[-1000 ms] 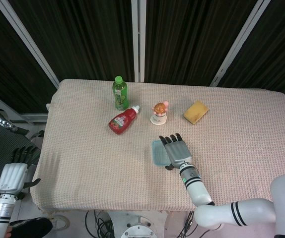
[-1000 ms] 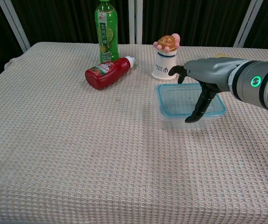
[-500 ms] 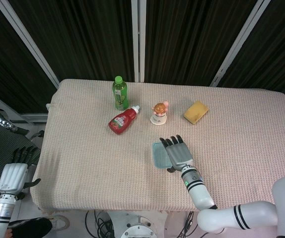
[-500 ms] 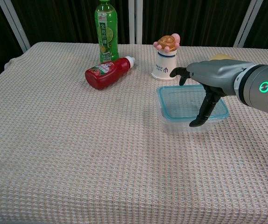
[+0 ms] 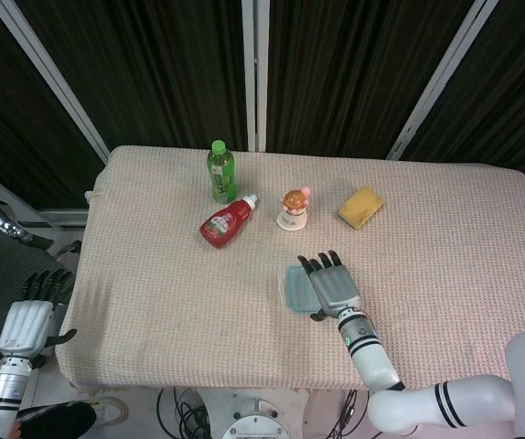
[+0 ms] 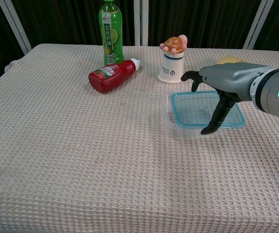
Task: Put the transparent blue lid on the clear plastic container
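While the right hand (image 6: 216, 92) sits palm-down over the transparent blue lid (image 6: 205, 109), its fingers are spread and extended, thumb (image 6: 213, 127) hooked down at the lid's near edge; head view shows the same hand (image 5: 333, 286) covering the right part of the lid (image 5: 295, 287). Lid rests on top of the clear plastic container (image 6: 178, 127), looks offset toward the right side of it, can't tell if it's seated all round. Container is near the table (image 5: 153, 302) middle, slightly right, on the woven beige cloth. Cannot tell whether the palm actually presses the lid or just hovers on it. Left hand (image 5: 26, 322) hangs off the table's left edge, low, fingers straight and slightly apart, holding nothing. Behind the container: small white cup with a toy figure on top (image 6: 172, 60), just beyond the lid's far edge. Red ketchup bottle (image 6: 112, 74) lying on its side, left of the cup. Green drink bottle (image 6: 110, 31) upright behind the ketchup. Yellow sponge (image 5: 361, 207) at back right, mostly hidden by the right hand in chest view.
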`<action>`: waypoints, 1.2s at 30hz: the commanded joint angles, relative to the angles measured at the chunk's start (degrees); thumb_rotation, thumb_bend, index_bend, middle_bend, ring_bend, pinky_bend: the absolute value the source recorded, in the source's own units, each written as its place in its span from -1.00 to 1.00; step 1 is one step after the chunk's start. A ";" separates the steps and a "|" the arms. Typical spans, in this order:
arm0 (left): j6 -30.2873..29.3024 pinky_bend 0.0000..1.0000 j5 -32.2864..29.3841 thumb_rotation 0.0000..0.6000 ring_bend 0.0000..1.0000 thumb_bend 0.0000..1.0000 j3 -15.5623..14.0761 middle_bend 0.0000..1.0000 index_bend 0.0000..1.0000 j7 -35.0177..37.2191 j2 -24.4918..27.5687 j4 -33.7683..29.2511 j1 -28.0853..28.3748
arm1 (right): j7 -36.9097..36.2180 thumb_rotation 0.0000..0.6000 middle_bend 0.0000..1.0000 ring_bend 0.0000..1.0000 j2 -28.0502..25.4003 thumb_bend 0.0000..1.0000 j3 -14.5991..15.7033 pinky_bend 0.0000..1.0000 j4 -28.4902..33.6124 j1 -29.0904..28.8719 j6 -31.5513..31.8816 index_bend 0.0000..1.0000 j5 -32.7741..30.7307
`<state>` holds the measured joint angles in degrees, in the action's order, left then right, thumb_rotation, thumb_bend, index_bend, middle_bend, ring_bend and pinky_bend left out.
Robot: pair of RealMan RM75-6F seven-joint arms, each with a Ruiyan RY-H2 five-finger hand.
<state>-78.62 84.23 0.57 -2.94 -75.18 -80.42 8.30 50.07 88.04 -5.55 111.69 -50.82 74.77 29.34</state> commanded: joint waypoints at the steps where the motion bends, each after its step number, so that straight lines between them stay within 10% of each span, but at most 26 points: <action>1: 0.09 -1.00 -0.07 1.00 -1.00 -1.00 0.00 -0.90 -0.81 -0.10 0.06 -0.10 0.02 | -0.21 1.00 -0.40 -0.89 0.18 -1.00 -0.47 -1.00 -0.50 -0.08 -0.58 -1.00 -0.03; 36: 0.56 -1.00 -1.02 1.00 -1.00 -1.00 0.15 -0.90 -0.81 -1.49 0.42 -1.36 0.00 | 2.38 1.00 -0.49 -0.98 -0.53 -1.00 0.19 -1.00 -3.26 -2.66 -5.44 -1.00 0.49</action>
<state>-78.07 83.23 0.72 -4.41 -74.77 -81.76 8.31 52.52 87.56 -5.42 108.49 -53.50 69.42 29.78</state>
